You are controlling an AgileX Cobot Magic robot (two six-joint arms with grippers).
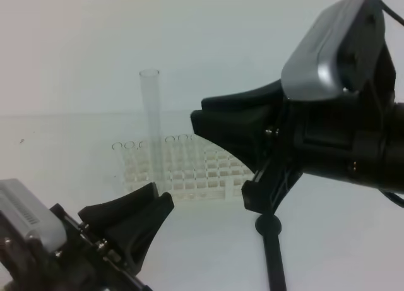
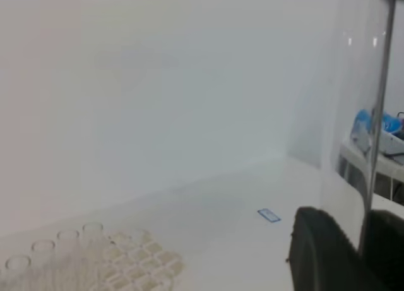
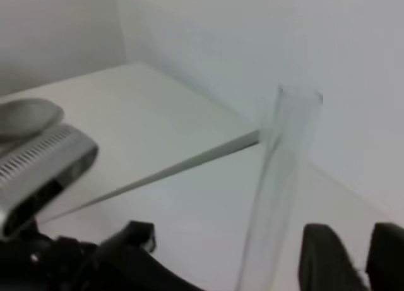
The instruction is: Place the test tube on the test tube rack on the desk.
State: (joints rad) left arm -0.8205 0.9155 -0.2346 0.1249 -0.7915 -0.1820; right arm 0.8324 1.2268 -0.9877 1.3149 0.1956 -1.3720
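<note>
Left gripper low at 7 o'clock, right gripper out at 3 o'clock, only the right one off the tube.
Tube is held upright in front of the rack, at its left side, above the desk. Left jaws together, holding the tube by its lower end; right jaws: cannot tell how far apart, tips clear of the glass, just to its right.

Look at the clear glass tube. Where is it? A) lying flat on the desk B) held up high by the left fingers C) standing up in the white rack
B: the tube is held upright by the left fingers, not in the rack.
</note>
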